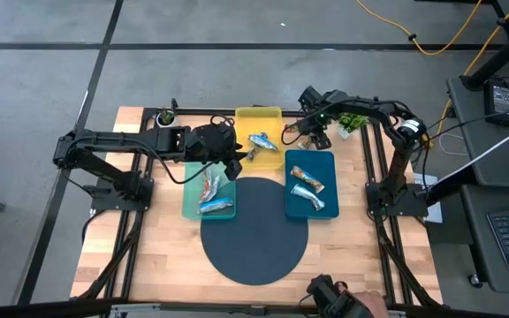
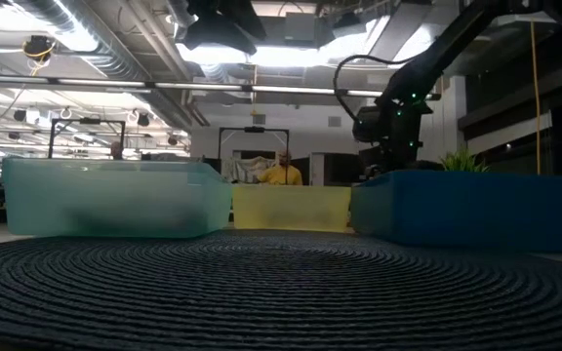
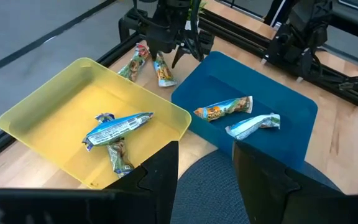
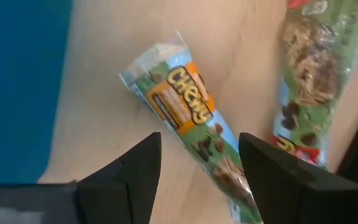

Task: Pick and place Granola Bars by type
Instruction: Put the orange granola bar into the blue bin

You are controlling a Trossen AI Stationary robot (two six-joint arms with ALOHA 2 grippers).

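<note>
I see my left arm reaching in from 9 o'clock, folded at the elbow, with its wrist extended toward the centre of the workspace. The left gripper point(image 1: 234, 164) sits just left of centre; its two dark fingers point(image 3: 160, 171) stand apart with a clear gap and nothing between them. My right arm rises from its base at 3 o'clock and arcs over toward 12 o'clock. The right gripper point(image 1: 312, 134) points downward near 1 o'clock, its fingers point(image 4: 135, 168) spread, close above the surface, holding nothing.
</note>
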